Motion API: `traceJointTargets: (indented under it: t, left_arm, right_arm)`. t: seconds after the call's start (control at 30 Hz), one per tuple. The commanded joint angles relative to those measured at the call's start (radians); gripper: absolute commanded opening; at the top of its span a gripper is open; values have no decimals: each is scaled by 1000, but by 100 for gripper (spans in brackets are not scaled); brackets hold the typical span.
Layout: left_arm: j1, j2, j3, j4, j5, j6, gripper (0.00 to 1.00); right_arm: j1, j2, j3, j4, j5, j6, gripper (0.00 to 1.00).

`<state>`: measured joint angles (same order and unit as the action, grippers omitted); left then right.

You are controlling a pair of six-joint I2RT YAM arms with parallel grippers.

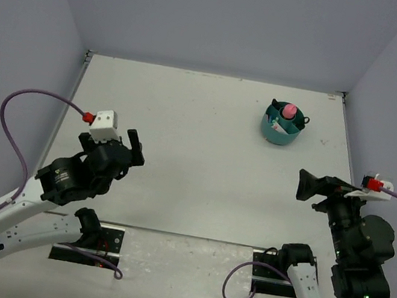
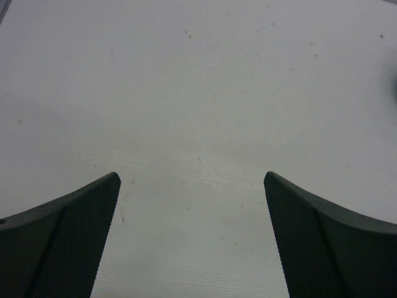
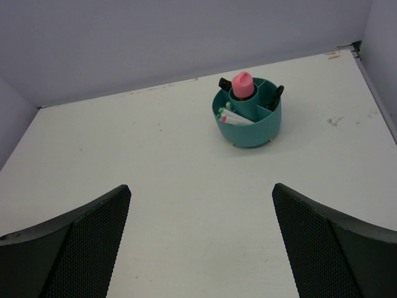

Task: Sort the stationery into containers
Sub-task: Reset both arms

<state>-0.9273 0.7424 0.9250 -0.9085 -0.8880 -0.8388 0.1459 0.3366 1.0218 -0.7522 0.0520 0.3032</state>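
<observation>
your left tool [image 2: 192, 180] and right tool [image 3: 201, 189] both gape wide over the desk [image 3: 155, 167], holding nothing; the teal organizer [image 3: 249, 129] carries the pink-capped glue stick [image 3: 242, 84] in its central cup.

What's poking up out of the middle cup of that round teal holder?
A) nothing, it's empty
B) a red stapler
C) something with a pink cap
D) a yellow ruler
C: a pink-capped glue stick stands upright in the central cup of the teal organizer, seen clearly from the right wrist view.
</observation>
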Motion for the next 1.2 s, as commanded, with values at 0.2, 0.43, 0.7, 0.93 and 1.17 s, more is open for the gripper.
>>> traceJointTargets:
  t: [0.2,0.43,0.7,0.93,1.17]
  left_arm:
    - [35,-43,-11,107,32,102,100]
    - [35,-31,-60,100,16,157,100]
    - [36,-44,-66,11,-88,33,100]
    - [37,-333,-133,138,-57,130,100]
    - [36,-353,-140,143,-45,144,100]
  right_arm:
    - [1,-55,-28,-18,20,-58,99]
    - [1,-39,-54,10,14,-60,99]
    - [1,-22,-75,26,-12,-56,99]
    - [2,-21,-82,27,-38,-65,99]
    - [1,-13,-70,19,-40,-63,99]
